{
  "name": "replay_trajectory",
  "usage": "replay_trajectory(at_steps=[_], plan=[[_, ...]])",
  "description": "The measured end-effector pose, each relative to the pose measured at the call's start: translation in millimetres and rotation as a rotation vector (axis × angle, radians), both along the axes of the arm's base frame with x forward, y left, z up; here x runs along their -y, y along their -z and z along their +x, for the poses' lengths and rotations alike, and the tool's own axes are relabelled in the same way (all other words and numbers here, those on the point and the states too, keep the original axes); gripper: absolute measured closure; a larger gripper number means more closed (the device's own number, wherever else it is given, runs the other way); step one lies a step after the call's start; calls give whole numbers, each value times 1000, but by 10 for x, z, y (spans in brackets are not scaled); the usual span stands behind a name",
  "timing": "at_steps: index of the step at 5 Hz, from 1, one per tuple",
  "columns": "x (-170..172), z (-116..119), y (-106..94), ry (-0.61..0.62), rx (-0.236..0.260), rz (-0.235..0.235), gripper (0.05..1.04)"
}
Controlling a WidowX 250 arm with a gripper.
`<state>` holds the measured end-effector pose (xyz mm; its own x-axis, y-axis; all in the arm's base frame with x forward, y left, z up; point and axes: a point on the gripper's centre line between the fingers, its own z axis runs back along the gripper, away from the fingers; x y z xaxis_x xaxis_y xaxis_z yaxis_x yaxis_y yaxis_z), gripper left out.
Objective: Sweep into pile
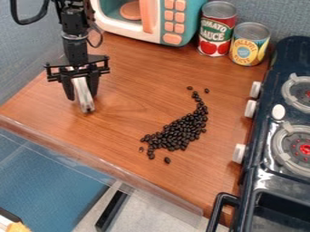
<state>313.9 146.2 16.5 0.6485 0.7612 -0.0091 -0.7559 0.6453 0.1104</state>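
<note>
The black gripper [82,92] hangs at the upper left, over the left part of the wooden counter [127,72]. It is shut on a narrow silver-white tool [83,99], which points downward between the fingers. What kind of tool it is, and whether its lower end touches the wood, I cannot tell. Dark beans [181,131] lie right of centre in a curved band that widens toward the lower left. A few loose ones are at the band's two ends. The gripper is left of the beans and apart from them.
A toy microwave [172,22] stands at the back, with a tomato can [216,29] and a pineapple can [249,44] to its right. A dark toy stove [266,170] with knobs borders the right side. The counter's front edge [103,156] slants across the lower left.
</note>
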Motion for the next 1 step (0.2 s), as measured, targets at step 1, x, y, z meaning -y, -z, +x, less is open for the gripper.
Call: replay_trajectory(at_steps=[1], plan=[[69, -21, -31, 75, 0, -36, 93]])
